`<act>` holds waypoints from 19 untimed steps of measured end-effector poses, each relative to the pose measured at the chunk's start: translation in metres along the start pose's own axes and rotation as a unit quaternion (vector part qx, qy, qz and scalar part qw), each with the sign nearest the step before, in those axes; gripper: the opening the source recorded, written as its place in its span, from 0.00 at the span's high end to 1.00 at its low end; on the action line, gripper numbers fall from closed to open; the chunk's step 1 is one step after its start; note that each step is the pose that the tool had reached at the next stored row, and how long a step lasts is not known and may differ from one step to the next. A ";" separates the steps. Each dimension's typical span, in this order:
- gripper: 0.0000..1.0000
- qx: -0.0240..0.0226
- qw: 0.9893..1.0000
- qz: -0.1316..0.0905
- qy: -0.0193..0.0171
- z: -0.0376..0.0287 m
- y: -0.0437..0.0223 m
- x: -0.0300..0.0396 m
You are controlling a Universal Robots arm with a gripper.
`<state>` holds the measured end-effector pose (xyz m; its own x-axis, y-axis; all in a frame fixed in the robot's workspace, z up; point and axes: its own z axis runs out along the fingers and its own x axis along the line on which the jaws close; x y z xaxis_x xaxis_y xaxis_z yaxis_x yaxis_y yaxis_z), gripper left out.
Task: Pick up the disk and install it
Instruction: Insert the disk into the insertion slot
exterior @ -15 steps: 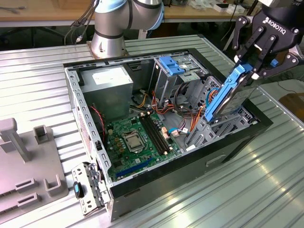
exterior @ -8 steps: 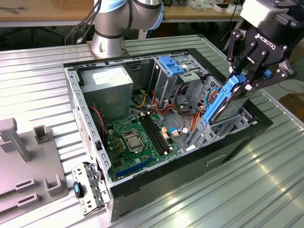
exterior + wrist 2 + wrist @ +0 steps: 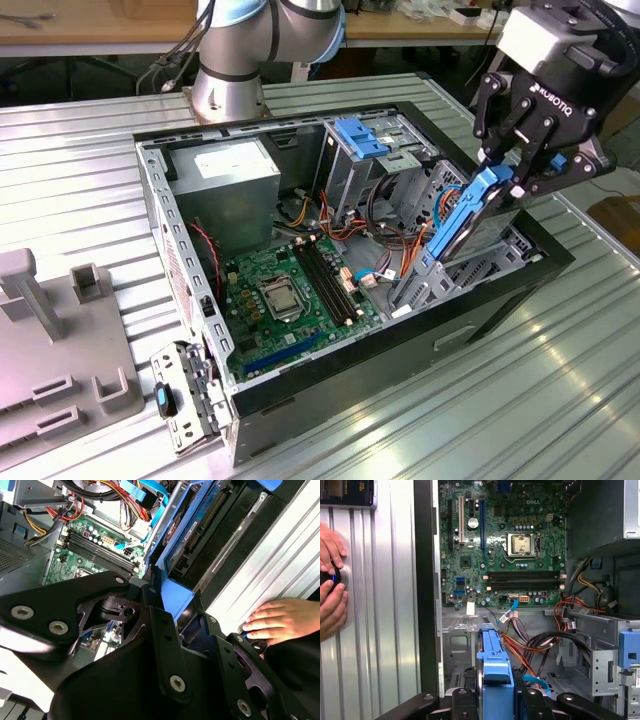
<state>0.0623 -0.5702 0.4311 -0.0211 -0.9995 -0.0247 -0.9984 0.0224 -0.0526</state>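
Note:
The disk (image 3: 462, 228), a dark drive in bright blue rails, stands steeply tilted over the drive bay at the open computer case's (image 3: 200, 300) corner on the exterior view's right. Its lower end reaches down among the bay's metal brackets. My gripper (image 3: 498, 176) is shut on the disk's upper blue end. In the first wrist view the blue rail of the disk (image 3: 495, 667) runs between my black fingers (image 3: 462, 705). In the second wrist view the disk (image 3: 197, 535) slants away from my gripper (image 3: 167, 602) toward the case edge.
Inside the case lie a green motherboard (image 3: 290, 290), a grey power supply (image 3: 228, 180), orange and red cables (image 3: 390, 245) and a paler blue bracket (image 3: 360, 135). Grey fixtures (image 3: 60, 340) stand on the exterior view's left. A person's hands (image 3: 331, 580) rest on the ribbed metal table (image 3: 560, 380) beside the case.

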 end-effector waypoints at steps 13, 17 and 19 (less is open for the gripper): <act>0.63 0.000 1.000 0.000 0.000 0.0110 0.0005 0.0011; 0.63 0.000 1.000 0.000 0.000 0.0166 0.0008 0.0018; 0.63 0.000 1.000 0.000 0.000 0.0184 0.0009 0.0020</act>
<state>0.0623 -0.5718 0.4126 -0.0211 -0.9995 -0.0246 -0.9984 0.0224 -0.0526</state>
